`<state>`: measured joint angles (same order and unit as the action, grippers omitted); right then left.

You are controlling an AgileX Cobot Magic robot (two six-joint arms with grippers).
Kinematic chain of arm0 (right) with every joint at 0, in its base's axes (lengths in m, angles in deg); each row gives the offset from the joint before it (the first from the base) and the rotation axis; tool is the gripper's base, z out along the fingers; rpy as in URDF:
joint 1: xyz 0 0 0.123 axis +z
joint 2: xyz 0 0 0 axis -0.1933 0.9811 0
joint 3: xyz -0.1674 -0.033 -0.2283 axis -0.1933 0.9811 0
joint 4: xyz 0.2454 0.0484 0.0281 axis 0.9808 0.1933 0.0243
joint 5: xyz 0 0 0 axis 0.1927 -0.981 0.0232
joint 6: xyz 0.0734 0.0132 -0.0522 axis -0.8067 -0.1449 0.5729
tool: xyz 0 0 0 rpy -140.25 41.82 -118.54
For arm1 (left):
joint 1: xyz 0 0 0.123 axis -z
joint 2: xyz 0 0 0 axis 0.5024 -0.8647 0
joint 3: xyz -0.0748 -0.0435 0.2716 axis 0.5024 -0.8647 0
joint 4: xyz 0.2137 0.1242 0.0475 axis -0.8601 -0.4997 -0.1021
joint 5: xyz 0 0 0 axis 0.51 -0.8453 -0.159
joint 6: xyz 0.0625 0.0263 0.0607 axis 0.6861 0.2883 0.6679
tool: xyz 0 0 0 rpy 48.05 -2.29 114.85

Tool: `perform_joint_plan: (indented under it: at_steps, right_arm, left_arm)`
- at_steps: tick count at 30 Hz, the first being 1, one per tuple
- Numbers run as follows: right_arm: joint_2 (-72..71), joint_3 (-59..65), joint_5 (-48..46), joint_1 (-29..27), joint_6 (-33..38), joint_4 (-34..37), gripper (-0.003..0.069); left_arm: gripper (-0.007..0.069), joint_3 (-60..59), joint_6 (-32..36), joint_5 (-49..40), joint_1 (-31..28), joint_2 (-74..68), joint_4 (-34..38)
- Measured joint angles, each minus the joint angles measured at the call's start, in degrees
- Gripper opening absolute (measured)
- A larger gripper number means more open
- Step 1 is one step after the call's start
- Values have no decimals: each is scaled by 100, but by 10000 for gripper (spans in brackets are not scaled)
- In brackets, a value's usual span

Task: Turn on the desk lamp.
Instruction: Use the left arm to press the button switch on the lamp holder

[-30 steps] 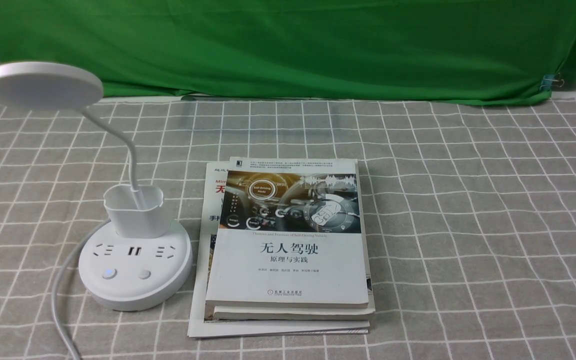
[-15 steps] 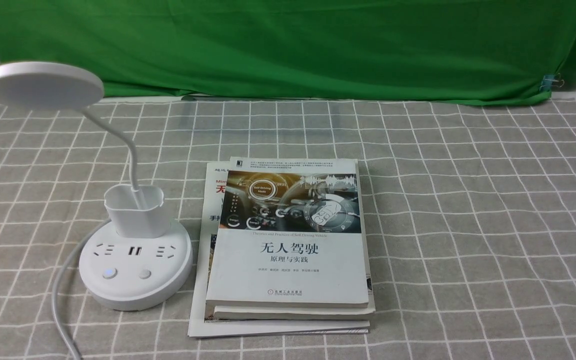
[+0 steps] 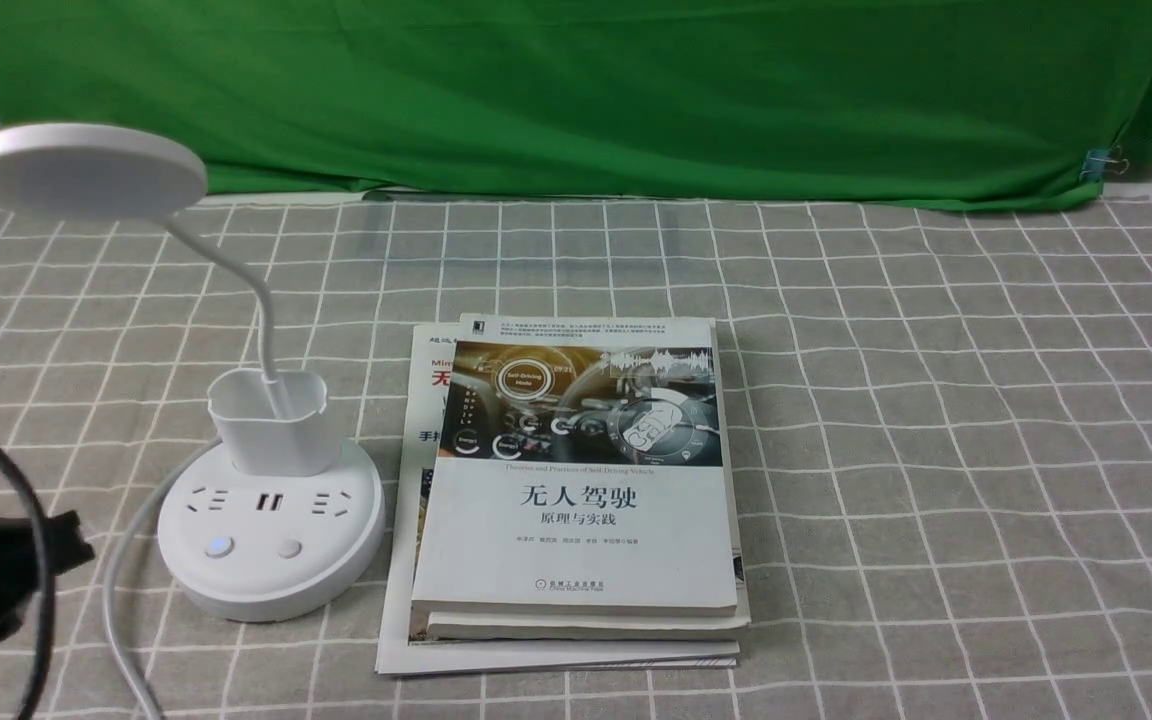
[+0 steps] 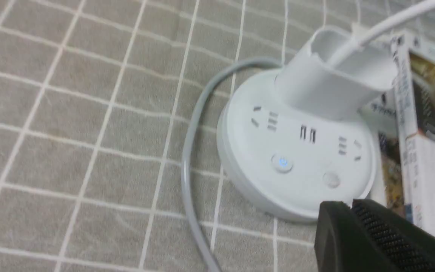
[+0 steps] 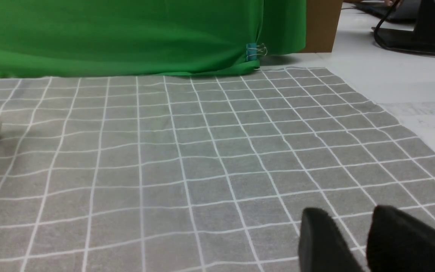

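Observation:
The white desk lamp stands at the left of the table in the front view, with its disc head [image 3: 83, 168] unlit, a cup holder [image 3: 269, 420] and a round base [image 3: 336, 560]. The base carries a blue-lit button [image 3: 219, 547] and a plain button [image 3: 288, 548]. My left gripper [image 3: 71, 550] is at the lower left edge, left of the base. In the left wrist view it [image 4: 349, 204] is shut and empty, just short of the base rim [image 4: 240, 177], near the plain button [image 4: 331, 179]. My right gripper [image 5: 347, 213] is slightly open and empty over bare cloth.
A stack of books [image 3: 576, 500] lies right of the lamp base, close to it. The lamp's grey cord [image 3: 121, 580] runs off the front edge beside my left gripper. A green cloth [image 3: 576, 90] hangs along the back. A grey checked tablecloth [image 3: 936, 450] covers the table.
My left gripper and its black cable have come into the front view at the lower left. The lamp and books have not moved.

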<state>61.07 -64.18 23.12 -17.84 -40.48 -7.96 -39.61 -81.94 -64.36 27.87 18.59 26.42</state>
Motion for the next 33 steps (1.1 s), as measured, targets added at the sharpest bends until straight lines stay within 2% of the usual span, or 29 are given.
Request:
perform_joint_plan:
  at_steps: [5,8,12,13,15,17,18,24,33]
  right_arm:
    - [0,0,0,0,0,0,245]
    - [0,0,0,0,0,0,245]
    - [0,0,0,0,0,0,245]
    - [0,0,0,0,0,0,245]
    - [0,0,0,0,0,0,245]
    - [0,0,0,0,5,0,245]
    - [0,0,0,0,0,0,245]
    - [0,0,0,0,0,0,245]
    - [0,0,0,0,0,0,245]
  left_arm:
    - [19,776,1151,-914,7,-1075,556]
    - [19,1166,1339,-1047,156,-1481,547]
    - [19,1464,710,-963,931,-2042,-284]
    - [19,1477,662,-944,977,-2067,-337]
    - [19,1553,-57,-828,1555,-2421,-1110]
    - [19,1598,-413,-786,1766,-2604,-1474]
    - [19,1660,-822,-697,1959,-2873,-1918]
    - [19,1684,-1347,-50,2068,-3552,-2631]
    - [19,1713,-1371,516,2070,-4049,-2857]
